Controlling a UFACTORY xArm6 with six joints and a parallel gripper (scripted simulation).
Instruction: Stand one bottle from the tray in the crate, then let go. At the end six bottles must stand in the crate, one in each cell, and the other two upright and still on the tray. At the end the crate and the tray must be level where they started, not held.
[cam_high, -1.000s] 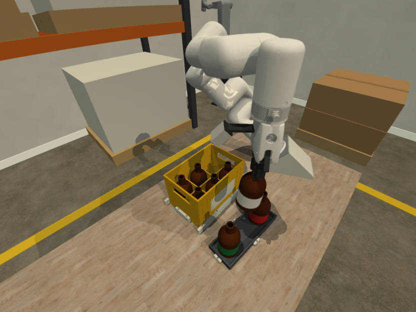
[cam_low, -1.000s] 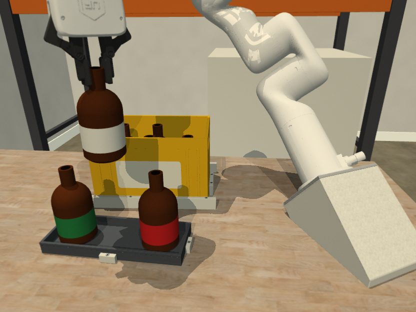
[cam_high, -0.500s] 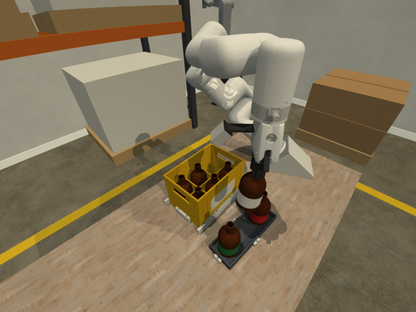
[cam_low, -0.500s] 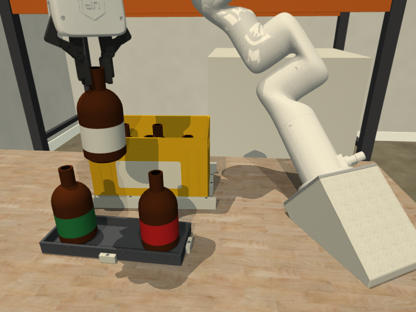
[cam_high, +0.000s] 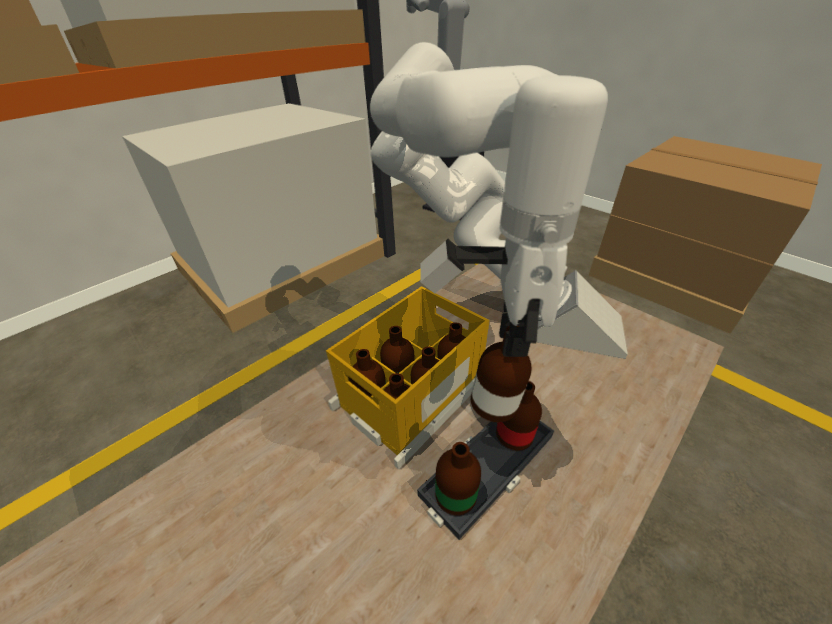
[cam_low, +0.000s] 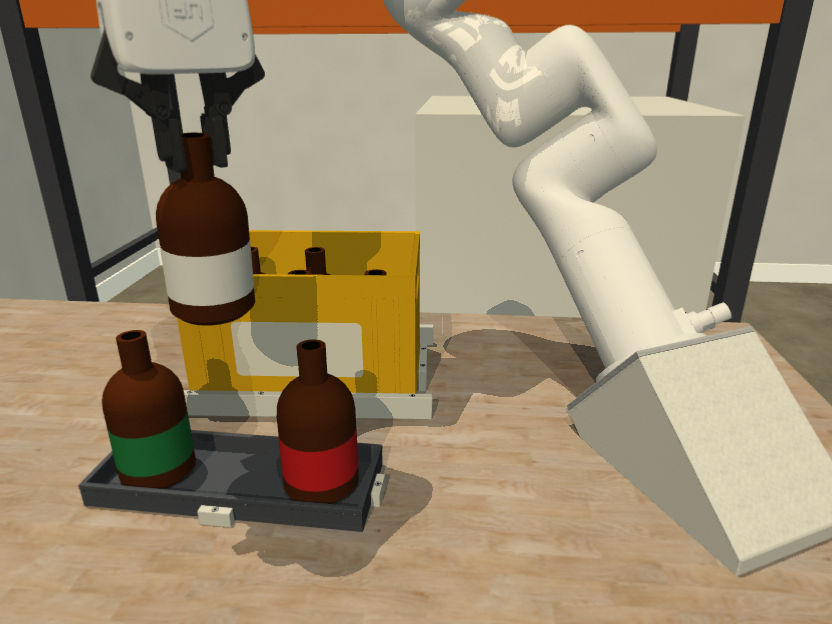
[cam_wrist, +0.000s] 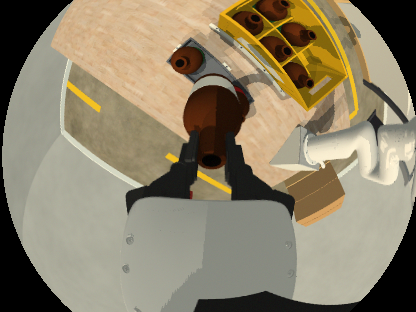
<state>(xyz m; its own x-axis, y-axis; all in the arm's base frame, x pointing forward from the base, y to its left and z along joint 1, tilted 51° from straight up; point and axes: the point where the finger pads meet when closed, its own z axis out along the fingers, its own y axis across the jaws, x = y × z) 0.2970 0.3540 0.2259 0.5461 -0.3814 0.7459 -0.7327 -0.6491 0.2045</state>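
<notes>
My gripper is shut on the neck of the white-labelled brown bottle. It holds it nearly upright in the air above the tray. The green-labelled bottle and red-labelled bottle stand upright at opposite ends of the tray. The yellow crate stands level, with several bottles in its cells. The corner cell on the side away from the tray, at the robot-base end, is empty.
Pale locating blocks line the crate's foot, and small clips sit at the tray's edges. The wedge-shaped arm base stands beyond the crate and tray. The crate's walls rise around its bottles.
</notes>
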